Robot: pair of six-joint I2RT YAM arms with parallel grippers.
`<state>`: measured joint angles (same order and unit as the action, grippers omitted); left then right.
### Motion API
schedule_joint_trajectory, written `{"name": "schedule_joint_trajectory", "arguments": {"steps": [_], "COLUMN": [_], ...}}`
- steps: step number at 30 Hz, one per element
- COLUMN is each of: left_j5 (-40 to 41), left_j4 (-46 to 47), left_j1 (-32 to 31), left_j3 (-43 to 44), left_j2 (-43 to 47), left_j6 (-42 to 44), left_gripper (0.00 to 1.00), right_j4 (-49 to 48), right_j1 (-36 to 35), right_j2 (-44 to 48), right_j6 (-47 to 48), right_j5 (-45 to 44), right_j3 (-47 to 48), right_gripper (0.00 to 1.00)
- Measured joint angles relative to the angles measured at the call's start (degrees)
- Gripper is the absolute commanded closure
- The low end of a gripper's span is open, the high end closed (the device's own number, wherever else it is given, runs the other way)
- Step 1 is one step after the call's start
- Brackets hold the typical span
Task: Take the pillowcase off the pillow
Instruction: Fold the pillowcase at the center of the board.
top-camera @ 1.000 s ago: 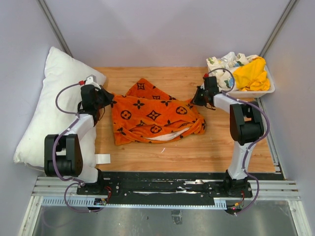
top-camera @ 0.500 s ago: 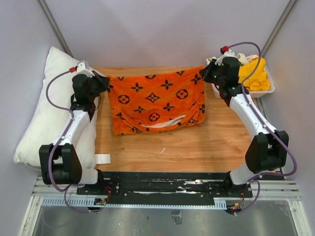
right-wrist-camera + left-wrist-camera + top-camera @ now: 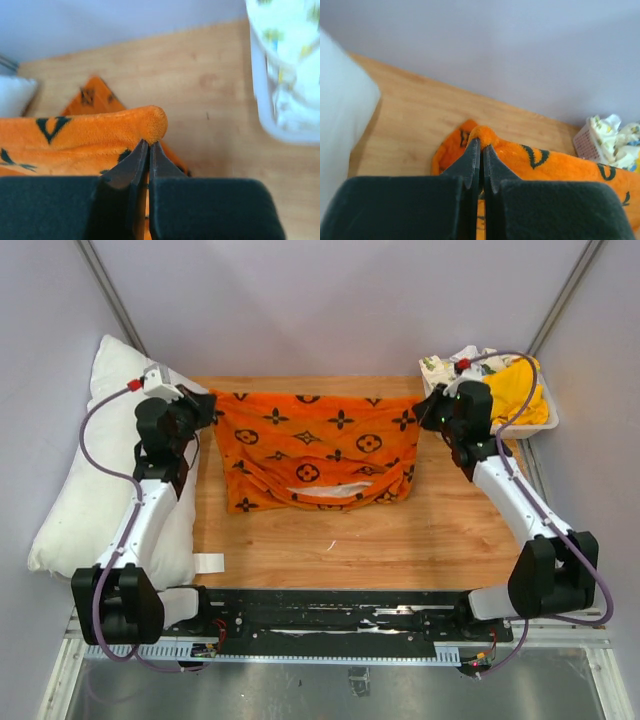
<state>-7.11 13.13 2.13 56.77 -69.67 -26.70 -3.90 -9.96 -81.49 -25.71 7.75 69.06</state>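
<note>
Both arms up, wrists turned inward. Left end effector (image 3: 212, 408) and right end effector (image 3: 424, 412) each pinch one top corner of the one pillowcase (image 3: 315, 445), stretched between them over the desk (image 3: 400, 540). One pillow (image 3: 95, 475) lies at the left.

The pillowcase (image 3: 315, 450) is presenting as thick fleecy cloth, matt, with a short soft nap. The pillow (image 3: 95, 470) is showing smooth plain cloth, matt. The surface (image 3: 400, 540) is reading as pale wood with visible grain and a slight sheen. The fingers (image 3: 469, 167) are appearing matt black, smooth and plastic-looking. The bin (image 3: 510, 428) is showing white, faintly glossy plastic.
</note>
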Motion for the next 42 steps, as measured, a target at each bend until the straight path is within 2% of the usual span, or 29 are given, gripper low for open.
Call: {"name": "schedule_joint_trajectory", "arguments": {"steps": [7,11,14,16,21,23,26,30,35,38,41,42], "left_j5": [2.0,2.2,2.2,2.2,2.6,2.9,3.1,3.1,3.1,3.1,3.0,3.0], "left_j4": [-1.0,-1.5,-1.9,-1.6,-1.5,-1.5,-1.5,-1.3,-1.3,-1.3,-1.2,-1.3], "left_j1": [0.0,-0.4,-0.5,-0.7,-0.8,-0.8,-0.8,-0.8,-0.8,-0.8,-0.8,-0.8], "left_j3": [-17.3,-23.9,-25.3,-25.3,-25.2,-25.2,-25.2,-25.2,-25.2,-25.2,-25.2,-25.2], "left_j2": [3.0,3.6,3.3,2.9,2.3,2.3,2.2,1.4,0.7,0.7,0.7,0.7], "left_j6": [-2.5,-4.1,-4.5,-4.4,-3.5,-3.3,-3.2,-3.1,-3.1,-3.0,-2.9,-2.9], "left_gripper": [1.00,1.00,1.00,1.00,1.00,1.00,1.00,1.00,1.00,1.00,1.00,1.00], "right_j4": [-0.5,-0.4,-0.4,-0.9,-2.1,-2.4,-3.8,-5.9,-11.0,-13.6,-14.8,-15.0], "right_j1": [-4.3,-5.6,-5.6,-5.6,-5.6,-5.6,-5.6,-5.6,-4.6,-4.5,-4.5,-4.5], "right_j2": [9.5,9.6,6.6,4.3,-1.1,-1.6,-1.6,-1.4,-1.4,-1.4,-0.6,0.1], "right_j6": [-0.4,-1.7,-2.5,-2.6,-3.0,-2.9,-2.7,-2.4,-2.6,-2.6,-2.2,-1.8], "right_j5": [-2.5,-2.5,-2.7,-2.8,-1.7,-1.2,-0.6,1.2,6.3,8.7,9.7,9.8], "right_j3": [-23.2,-29.7,-30.8,-30.6,-28.7,-28.7,-28.7,-28.9,-29.8,-30.6,-31.2,-31.4], "right_gripper": [0.99,0.99,0.98,0.87,0.42,0.34,0.35,0.40,0.41,0.35,0.23,0.21]}}
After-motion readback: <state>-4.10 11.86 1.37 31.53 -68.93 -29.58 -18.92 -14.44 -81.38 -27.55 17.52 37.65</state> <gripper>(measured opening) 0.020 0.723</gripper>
